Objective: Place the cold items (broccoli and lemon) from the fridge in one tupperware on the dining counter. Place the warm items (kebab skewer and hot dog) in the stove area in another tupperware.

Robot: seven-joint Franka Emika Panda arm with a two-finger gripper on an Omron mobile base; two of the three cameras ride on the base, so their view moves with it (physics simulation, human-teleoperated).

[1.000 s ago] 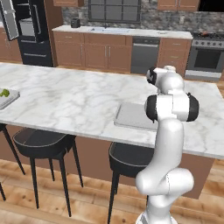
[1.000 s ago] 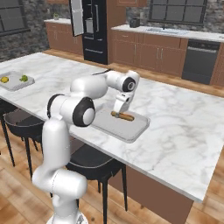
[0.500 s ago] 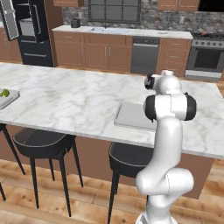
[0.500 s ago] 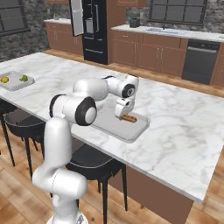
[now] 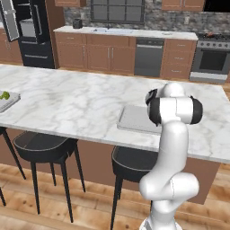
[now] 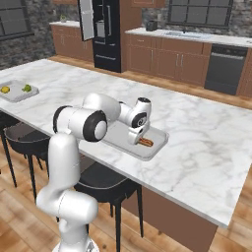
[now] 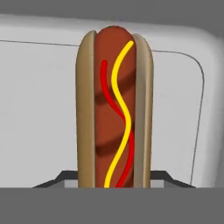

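far left on the counter [image 6: 206, 142] sits a tray [image 6: 15, 92] with the lemon [image 6: 5, 89] and broccoli [image 6: 27, 88]. further right, the gripper [image 6: 138, 141] holds the hot dog [image 7: 114, 109] narrowly, low in the second tray [image 6: 158, 140]. releasing it near the rim could tip it out.

Arm rose from base, elbow bent hard, forearm folded low and reached forward across counter height. Wrist turned down, hand pointed at surface below. Gripper [image 6: 139, 141] sat low at end of reach, jaws partway closed, gripping hot dog [image 7: 114, 109] that ran lengthwise between fingertips [image 7: 61, 178]. In left base view, shoulder and elbow blocked most of hand.
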